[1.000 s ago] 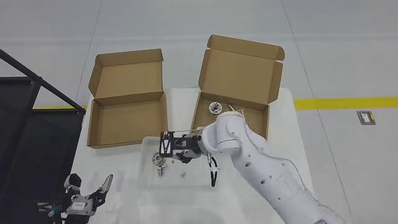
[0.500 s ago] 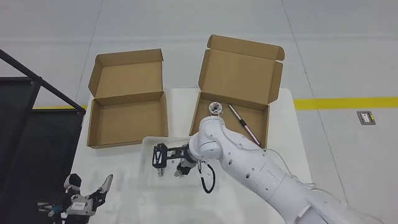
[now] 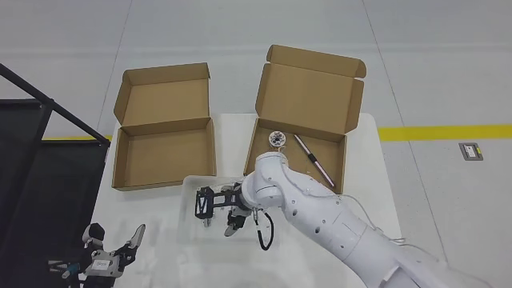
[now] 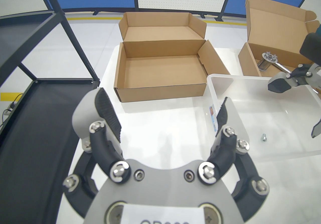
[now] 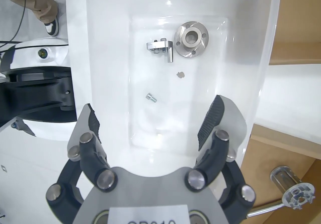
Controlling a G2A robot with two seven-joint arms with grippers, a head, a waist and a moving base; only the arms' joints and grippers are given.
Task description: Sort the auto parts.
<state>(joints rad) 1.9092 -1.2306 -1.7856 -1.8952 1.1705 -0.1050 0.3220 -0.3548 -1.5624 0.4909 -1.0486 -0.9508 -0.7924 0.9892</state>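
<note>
Nearest the robot, the left tool point(image 4: 163, 99) hangs wide open by the front left edge of the white bench point(image 3: 156, 216), holding nothing. Just beyond it, the right tool point(image 5: 153, 104) hovers over the clear plastic bin point(image 5: 273, 9), spread wide and gripping nothing. On the bin's floor lie a small silver bolt point(image 5: 151, 97), a tiny dark chip point(image 5: 180, 74), an L-shaped metal bracket point(image 5: 160, 48) and, just beside it, a round steel flange point(image 5: 191, 39). Farther back sit the left brown cardboard box point(image 3: 164, 156) and the right brown cardboard box point(image 3: 308, 96), both open. The right one holds a gear-headed metal part point(image 3: 278, 138) and a thin rod point(image 3: 314, 160).
</note>
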